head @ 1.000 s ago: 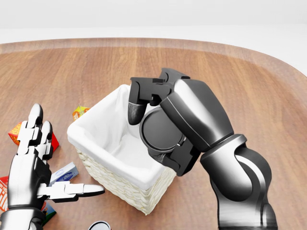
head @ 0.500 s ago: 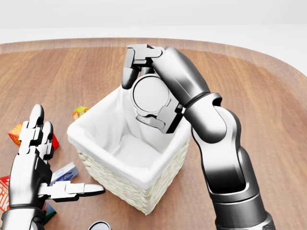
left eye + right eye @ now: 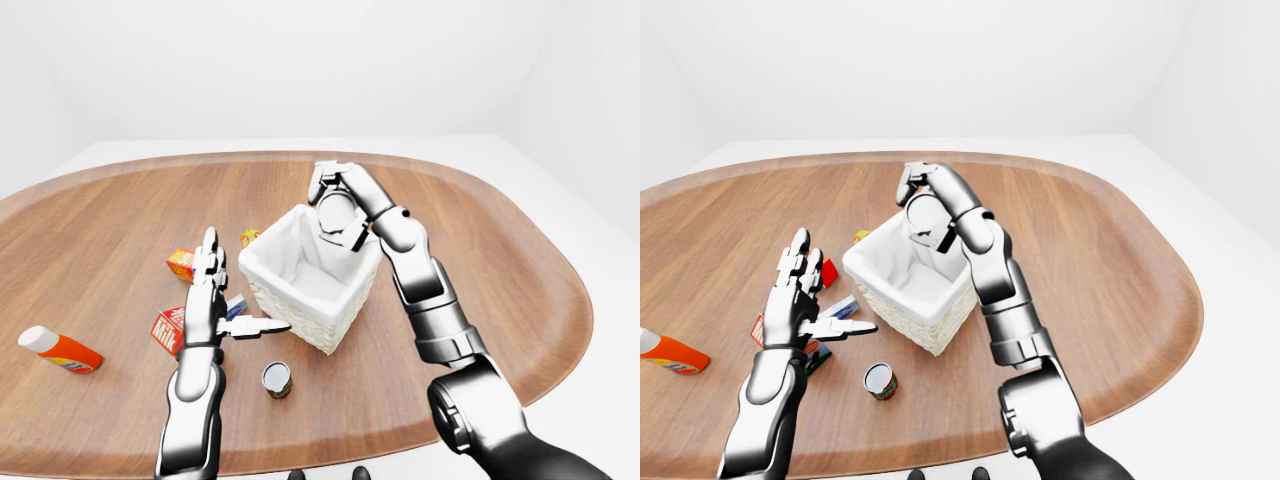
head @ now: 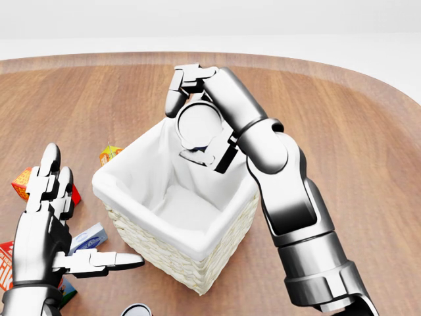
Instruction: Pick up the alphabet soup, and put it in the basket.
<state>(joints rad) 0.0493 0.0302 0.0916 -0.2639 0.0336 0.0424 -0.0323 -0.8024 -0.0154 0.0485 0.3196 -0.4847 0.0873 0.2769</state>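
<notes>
A small dark can point(image 3: 276, 379) with a pale lid stands on the wooden table below the basket in the left-eye view. The white-lined wicker basket point(image 4: 131, 227) sits mid-table, and I see nothing inside it. My right hand point(image 4: 191, 128) hovers over the basket's upper corner. Its fingers point(image 4: 174, 99) are half curled and nothing shows between them. My left hand point(image 4: 66, 230) is spread open and flat to the left of the basket, above small boxes.
Left of the basket lie a milk carton point(image 3: 165, 330), an orange box point(image 3: 181, 263), a blue-white box point(image 3: 236, 305) and a small yellow item point(image 3: 248, 237). An orange bottle point(image 3: 60, 350) lies far left. The table's right half is bare wood point(image 3: 500, 280).
My right hand has come down from high over the basket's right side to its upper corner, and the wrist has turned. The left hand, basket and camera have not moved.
</notes>
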